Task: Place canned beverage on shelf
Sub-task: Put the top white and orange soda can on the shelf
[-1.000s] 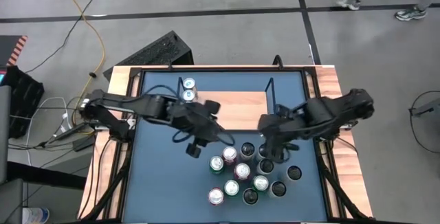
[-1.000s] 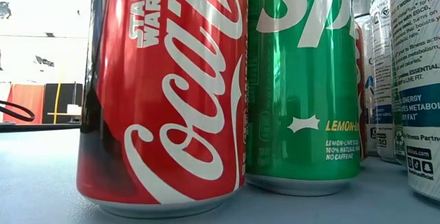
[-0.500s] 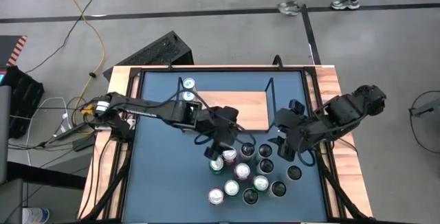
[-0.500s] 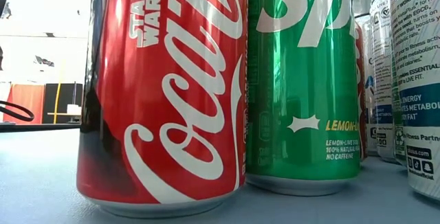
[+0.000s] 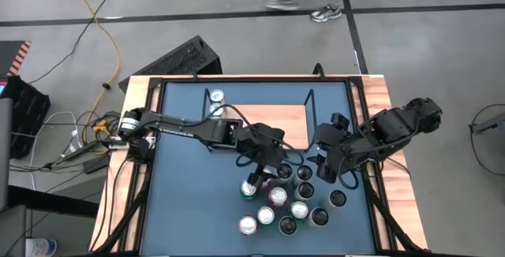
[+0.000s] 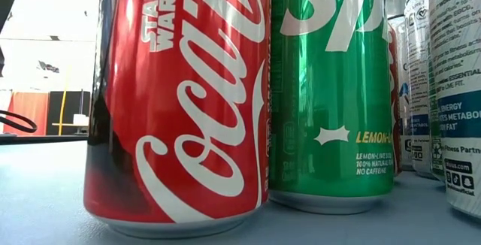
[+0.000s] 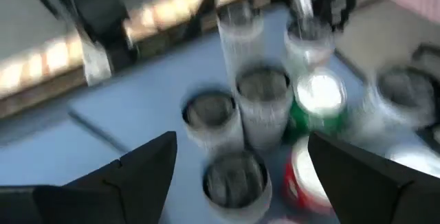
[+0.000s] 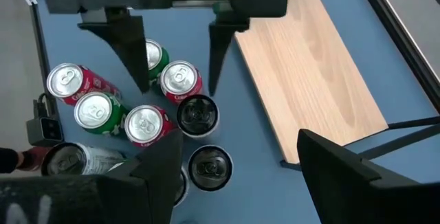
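the left gripper (image 5: 267,170) has swung out from beside the shelf (image 5: 272,123) to hover over the cluster of cans (image 5: 278,198), its fingers now spread wide and empty, so a fresh pick looks to be starting. two cans stand at the shelf's far left corner, probably on the board. the right gripper (image 5: 331,162) waits open beside the cluster.

A yellow cable (image 5: 101,28) trailed over the grey floor beyond the blue worktop (image 5: 181,202). A person's sneakers (image 5: 304,7) showed at the far edge.
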Action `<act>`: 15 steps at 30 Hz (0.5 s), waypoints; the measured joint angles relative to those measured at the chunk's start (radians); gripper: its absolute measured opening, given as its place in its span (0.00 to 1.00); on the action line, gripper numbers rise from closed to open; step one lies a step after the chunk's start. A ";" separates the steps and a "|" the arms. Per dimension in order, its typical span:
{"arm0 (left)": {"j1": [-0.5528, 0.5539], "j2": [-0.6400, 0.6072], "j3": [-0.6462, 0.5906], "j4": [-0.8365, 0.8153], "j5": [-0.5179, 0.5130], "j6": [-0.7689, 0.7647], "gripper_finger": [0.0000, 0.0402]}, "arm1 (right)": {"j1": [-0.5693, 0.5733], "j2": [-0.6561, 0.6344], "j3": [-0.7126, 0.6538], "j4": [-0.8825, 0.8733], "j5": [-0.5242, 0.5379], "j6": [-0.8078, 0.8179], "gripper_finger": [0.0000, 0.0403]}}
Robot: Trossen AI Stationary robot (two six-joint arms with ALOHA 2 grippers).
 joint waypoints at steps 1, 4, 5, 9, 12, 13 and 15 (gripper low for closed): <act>0.000 0.005 0.004 0.028 0.006 0.000 0.79 | 0.000 0.000 0.000 0.000 0.000 0.000 0.67; 0.000 0.018 0.001 0.016 0.010 0.000 0.79 | 0.000 0.000 0.000 0.001 -0.001 0.001 0.67; 0.000 0.031 0.003 0.047 0.006 0.003 0.79 | 0.000 0.000 0.000 0.000 -0.001 0.001 0.67; 0.001 0.054 0.002 0.050 -0.002 0.014 0.79 | 0.000 0.000 0.000 0.002 -0.001 0.000 0.67; 0.001 0.074 0.001 0.031 0.016 -0.005 0.79 | -0.001 0.000 0.000 0.001 -0.001 0.001 0.67; 0.001 0.086 0.001 0.063 0.016 -0.010 0.79 | -0.001 0.000 0.000 0.002 -0.001 0.001 0.67; 0.000 0.093 0.001 0.054 0.014 -0.013 0.79 | -0.001 0.000 0.000 0.002 -0.001 0.001 0.67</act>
